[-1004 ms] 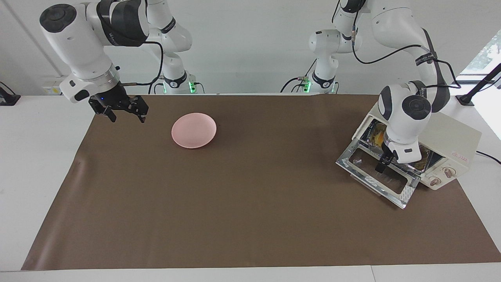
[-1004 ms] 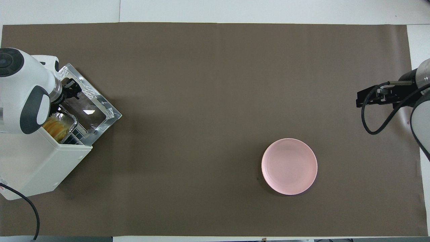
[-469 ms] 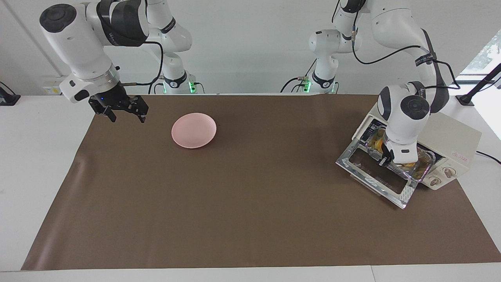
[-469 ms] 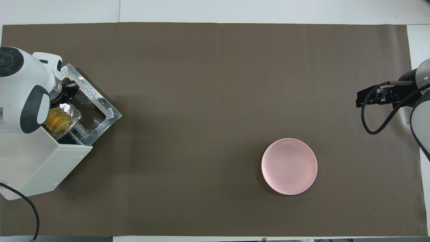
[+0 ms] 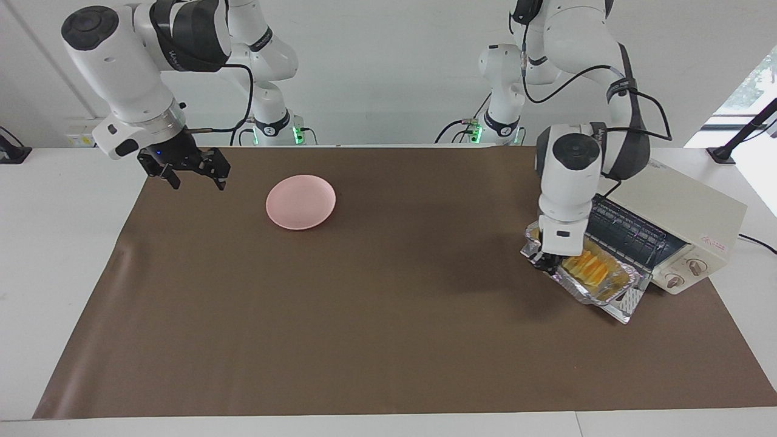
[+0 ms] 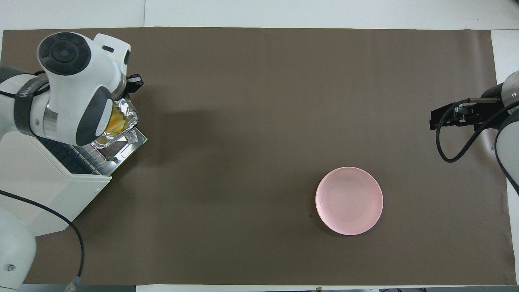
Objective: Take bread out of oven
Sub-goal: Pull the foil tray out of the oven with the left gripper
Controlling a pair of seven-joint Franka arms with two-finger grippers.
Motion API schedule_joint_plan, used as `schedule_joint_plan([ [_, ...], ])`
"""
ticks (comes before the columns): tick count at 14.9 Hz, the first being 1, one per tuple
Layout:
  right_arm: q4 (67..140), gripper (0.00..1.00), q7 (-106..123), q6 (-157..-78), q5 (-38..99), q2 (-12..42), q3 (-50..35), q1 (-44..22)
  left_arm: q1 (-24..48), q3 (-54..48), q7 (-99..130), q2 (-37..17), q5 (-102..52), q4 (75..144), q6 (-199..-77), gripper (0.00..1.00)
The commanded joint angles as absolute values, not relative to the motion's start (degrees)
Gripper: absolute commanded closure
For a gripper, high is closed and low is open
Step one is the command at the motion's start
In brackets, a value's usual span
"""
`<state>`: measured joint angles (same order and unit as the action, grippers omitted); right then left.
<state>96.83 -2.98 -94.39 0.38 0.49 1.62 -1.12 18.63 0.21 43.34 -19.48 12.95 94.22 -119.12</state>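
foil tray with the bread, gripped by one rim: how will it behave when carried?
Likely floppy: the foil tray looks thin and crinkled, and the left gripper pinches just one end, so it may sag or tilt. The bread lies loose inside and could slide. Probably light. The right gripper waits open near the plate.

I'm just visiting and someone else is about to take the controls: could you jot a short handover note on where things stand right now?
Left gripper: shut on the rim of the foil tray, over the oven's open door.
Right gripper: open, waiting over the right arm's end of the table.
Bread: in the foil tray, outside the oven.
Pink plate: bare, toward the right arm's end.
Done: door open, tray with bread pulled out.
Left: probably move the bread clear, perhaps onto the plate.
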Motion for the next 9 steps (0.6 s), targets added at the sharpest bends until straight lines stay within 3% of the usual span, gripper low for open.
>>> schedule_joint_plan([
  [1,97.8,0.0,-2.2,-94.7,-0.4,-0.5,0.9,-0.2,26.2,1.1,42.4,-21.5,10.3,90.5,-116.7,1.0],
  [4,97.8,0.0,-2.2,-94.7,-0.4,-0.5,0.9,-0.2,34.3,1.1,42.4,-22.0,8.9,89.5,-115.4,1.0],
  [5,97.8,0.0,-2.2,-94.7,-0.4,-0.5,0.9,-0.2,36.4,1.1,42.1,-23.7,8.9,86.4,-113.1,1.0],
  [7,97.8,0.0,-2.2,-94.7,-0.4,-0.5,0.9,-0.2,38.6,-1.2,40.7,-30.8,8.9,73.8,-103.4,1.0],
  [9,97.8,0.0,-2.2,-94.7,-0.4,-0.5,0.8,-0.2,39.7,-1.9,40.8,-34.0,8.3,68.3,-102.0,1.0],
])
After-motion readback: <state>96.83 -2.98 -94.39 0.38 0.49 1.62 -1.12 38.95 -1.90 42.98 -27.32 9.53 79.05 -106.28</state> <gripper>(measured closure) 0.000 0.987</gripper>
